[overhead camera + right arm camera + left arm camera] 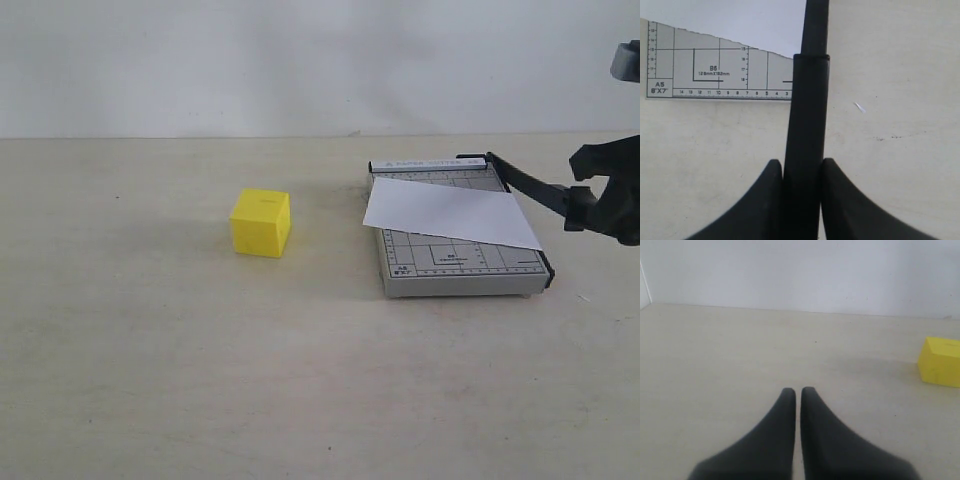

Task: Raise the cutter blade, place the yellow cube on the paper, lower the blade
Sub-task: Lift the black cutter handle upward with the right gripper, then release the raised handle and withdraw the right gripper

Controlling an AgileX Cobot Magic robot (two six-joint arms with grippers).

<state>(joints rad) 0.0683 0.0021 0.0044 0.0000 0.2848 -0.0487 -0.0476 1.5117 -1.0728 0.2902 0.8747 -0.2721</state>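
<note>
The yellow cube (261,223) (940,362) rests on the table, left of the grey gridded cutter base (455,270) (700,70). A white sheet of paper (448,211) (730,20) lies askew across that base. The black cutter blade (528,185) (807,115) is lifted off the base's right side, its thick handle clamped between the fingers of my right gripper (585,208) (802,170), which is shut on it. My left gripper (797,392) is shut with nothing in it, low over bare table well short of the cube; it does not show in the exterior view.
A pale wall rises behind the beige table (150,350). The cutter base sits at the right, with its hinge end (470,160) toward the wall.
</note>
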